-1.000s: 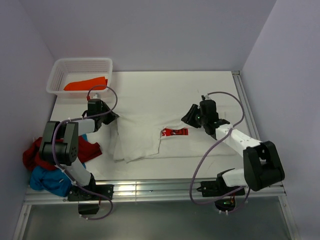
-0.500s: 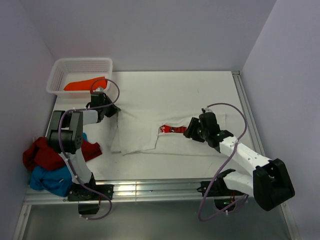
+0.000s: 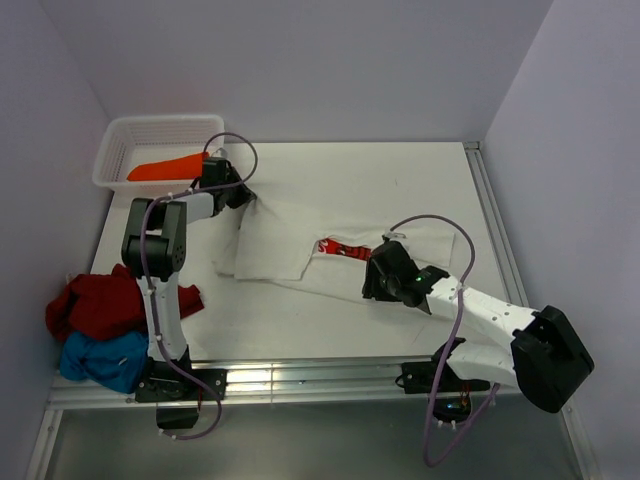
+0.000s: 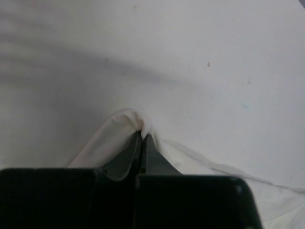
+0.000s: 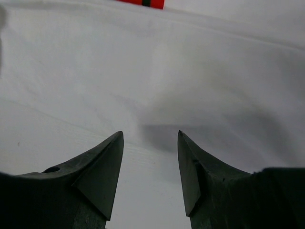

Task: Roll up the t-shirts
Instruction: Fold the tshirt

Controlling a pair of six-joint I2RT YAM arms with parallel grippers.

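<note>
From overhead, I see the white t-shirt (image 3: 290,245) spread across the middle of the table (image 3: 400,180), its red chest print (image 3: 345,250) facing up. The left gripper (image 3: 245,198) sits at the shirt's far-left corner, just beside the white basket (image 3: 112,150), which holds an orange tee (image 3: 165,168). A dark red tee (image 3: 95,305) and a blue tee (image 3: 100,358) lie heaped together at the table's left edge, well apart from the white one.

Only the left wrist camera settles the grip: the two fingers are pressed together with a peak of white cloth pinched between their tips. The right gripper (image 3: 372,282) hangs over the shirt's near edge. Its own camera shows the jaws parted to a moderate gap with nothing between them, smooth white fabric below, and a sliver of the red print at the top.
</note>
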